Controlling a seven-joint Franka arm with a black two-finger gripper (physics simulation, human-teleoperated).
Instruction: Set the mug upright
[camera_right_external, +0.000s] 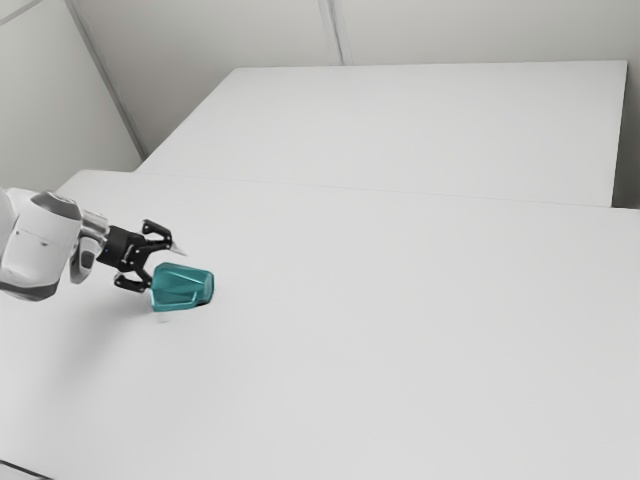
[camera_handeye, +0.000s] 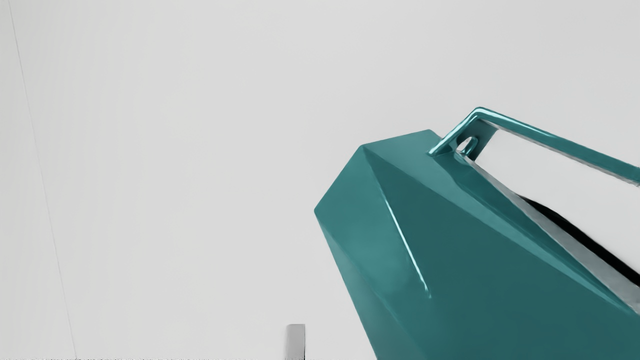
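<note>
A pale wall (camera_right_external: 480, 30) stands behind the white counter (camera_right_external: 420, 340). The teal mug (camera_right_external: 183, 287) lies on its side on the counter, toward the exterior view's left. The claw (camera_right_external: 165, 268) is released, fingers spread, at one end of the mug. One fingertip (camera_handeye: 296, 343) is beside the mug's body; whether the claw contacts the mug cannot be determined. The handle (camera_handeye: 555, 137) projects from the mug's side.

White table (camera_right_external: 420, 350), pale surface (camera_right_external: 430, 130) beyond, grey walls (camera_right_external: 480, 30)

Passage: tabletop (camera_right_external: 420, 330) runs open toward the exterior view's right | Obstacle: mug (camera_right_external: 182, 288) on its side, close by the spread gripper (camera_right_external: 164, 267) | Gap: between handle (camera_handeye: 550, 139) and mug wall
</note>
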